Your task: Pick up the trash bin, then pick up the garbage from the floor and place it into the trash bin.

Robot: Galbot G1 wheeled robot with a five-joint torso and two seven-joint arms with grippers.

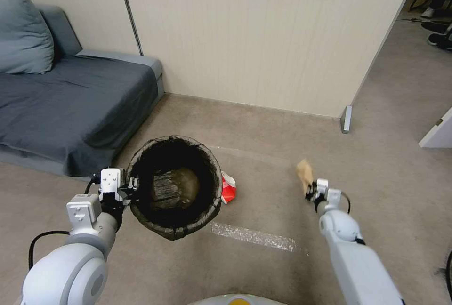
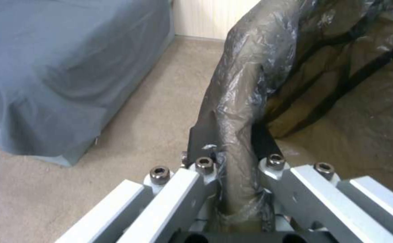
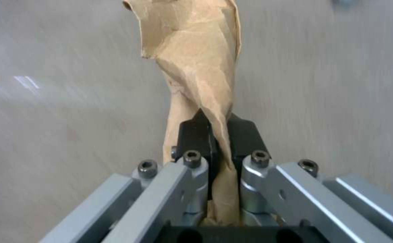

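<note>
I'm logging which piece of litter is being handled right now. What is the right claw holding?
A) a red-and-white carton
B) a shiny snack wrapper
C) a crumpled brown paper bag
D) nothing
C: the right claw is shut on the brown paper bag, while the red-and-white carton lies on the floor beside the trash bin gripped by the left claw.

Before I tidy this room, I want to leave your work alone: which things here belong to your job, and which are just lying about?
Job:
trash bin, held by left gripper
brown paper bag, held by right gripper
red-and-white carton on floor

Lying about:
sofa
cushion
</note>
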